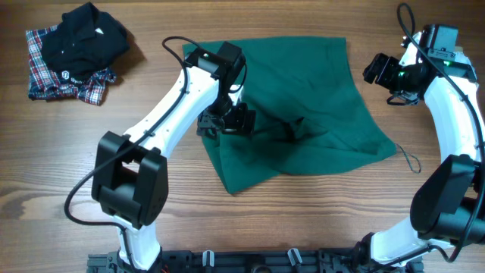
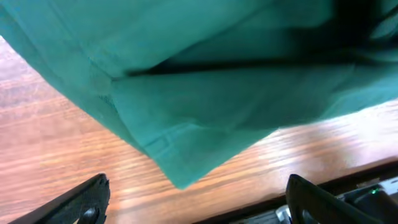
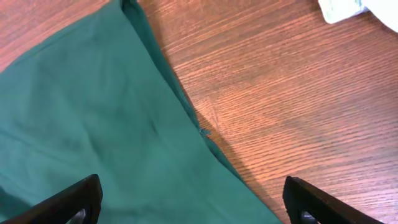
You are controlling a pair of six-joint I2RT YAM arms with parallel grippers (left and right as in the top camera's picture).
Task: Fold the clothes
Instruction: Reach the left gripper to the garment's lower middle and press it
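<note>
Bare table [image 1: 318, 220] around clothes [image 1: 311, 91]

Brown wood-grain worktop [image 1: 45, 152] filling the overhead view from edge to edge, grain running left to right. Soft, even light from above, with short, faint shadows and a warm sheen on the boards. Black rail [image 1: 258, 264] along the near edge.

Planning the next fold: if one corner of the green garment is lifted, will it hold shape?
Probably not: the green garment lies rumpled with soft creases, so it likely sags. It looks thin and probably light; its edge lies flat on the table.
</note>
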